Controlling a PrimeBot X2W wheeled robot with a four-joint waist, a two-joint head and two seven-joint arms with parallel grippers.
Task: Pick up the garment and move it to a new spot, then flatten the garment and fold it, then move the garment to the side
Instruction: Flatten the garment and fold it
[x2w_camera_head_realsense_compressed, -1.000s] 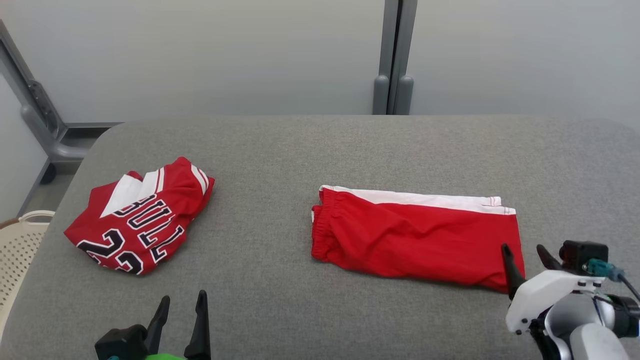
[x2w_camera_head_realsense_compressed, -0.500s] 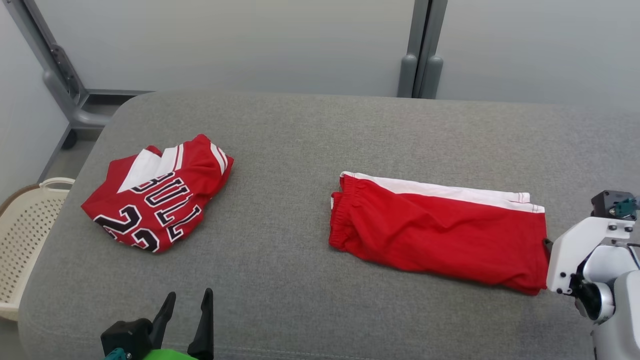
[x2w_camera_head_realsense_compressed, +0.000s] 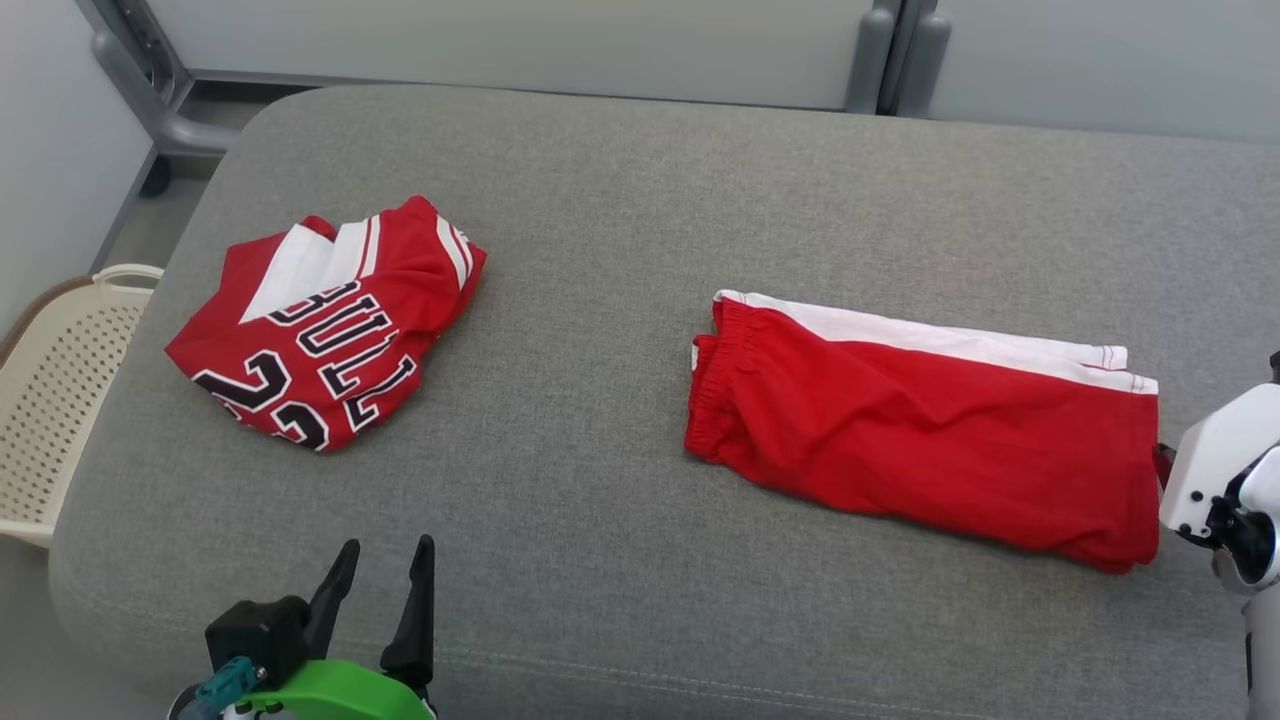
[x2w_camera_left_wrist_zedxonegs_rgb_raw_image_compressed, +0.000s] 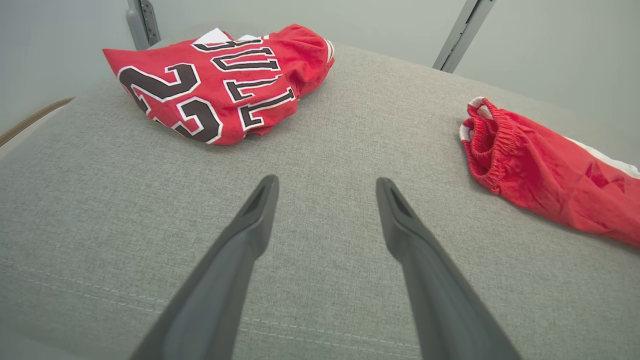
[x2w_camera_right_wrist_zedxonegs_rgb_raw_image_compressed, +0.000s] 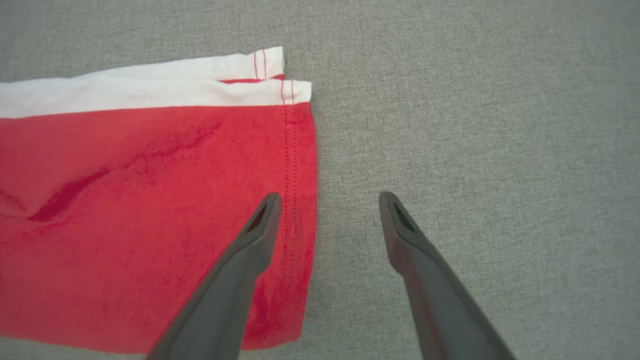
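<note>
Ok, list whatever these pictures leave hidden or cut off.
- Red shorts: right wrist view, left end cut by the frame edge.
- Jersey: head view, lettering swallowed by its own folds.
- Basket: head view, cut by the left edge.
- Right tool: head view, fingers mostly behind its white wrist housing.

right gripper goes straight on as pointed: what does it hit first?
Likely the red shorts: the right gripper has one finger over their hemmed end, the other over bare grey table. Height above cloth unclear.
</note>
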